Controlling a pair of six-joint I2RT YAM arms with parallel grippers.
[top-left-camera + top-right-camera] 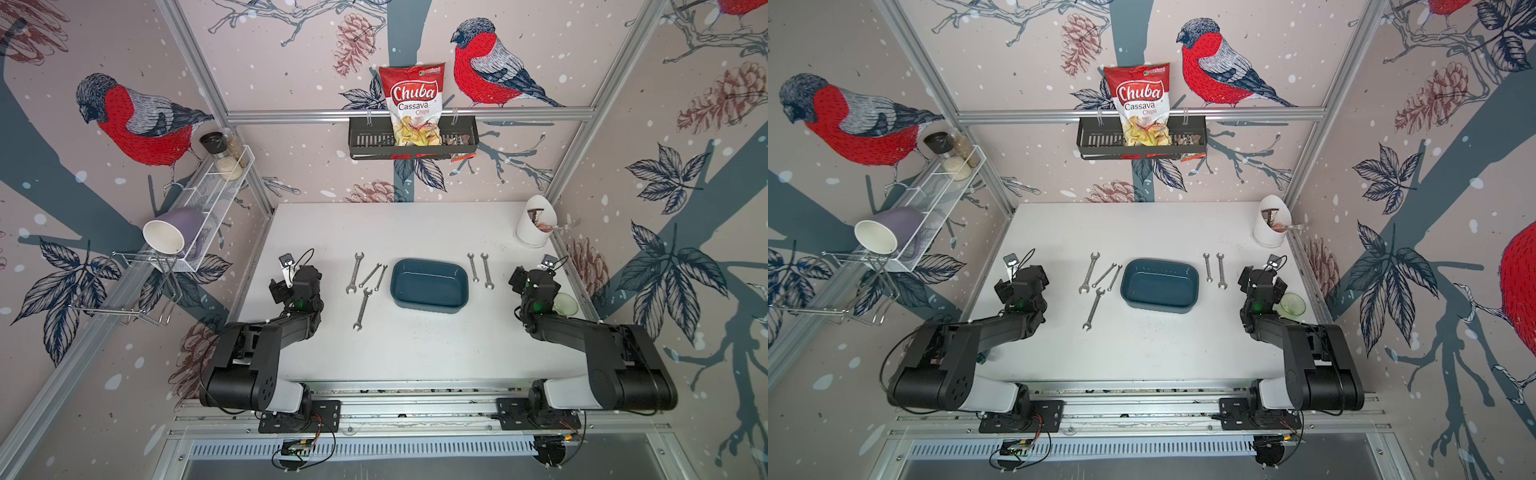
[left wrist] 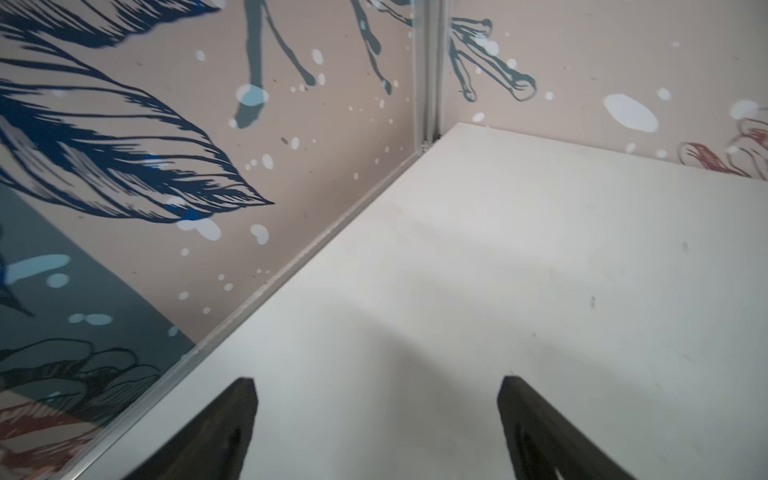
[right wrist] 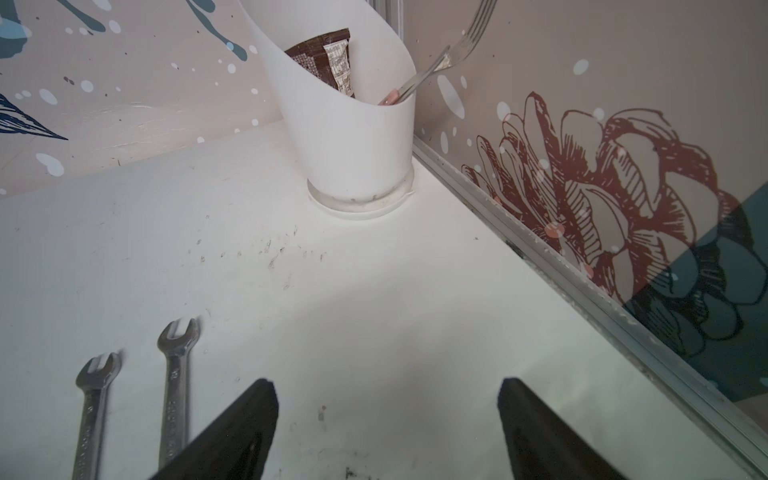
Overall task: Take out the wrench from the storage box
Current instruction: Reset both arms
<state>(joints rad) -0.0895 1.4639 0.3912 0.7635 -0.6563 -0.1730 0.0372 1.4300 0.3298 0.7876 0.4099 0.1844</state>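
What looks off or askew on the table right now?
Little. The storage box is upright and empty; four wrenches lie loosely fanned beside it, two neatly parallel opposite. The purple mug on the wall rack is tipped sideways.

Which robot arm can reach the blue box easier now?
Probably the right. The right gripper sits nearer the storage box than the left gripper, with two wrenches between instead of four wrenches. Both are open, but the box looks empty, so nothing seems left to take out.
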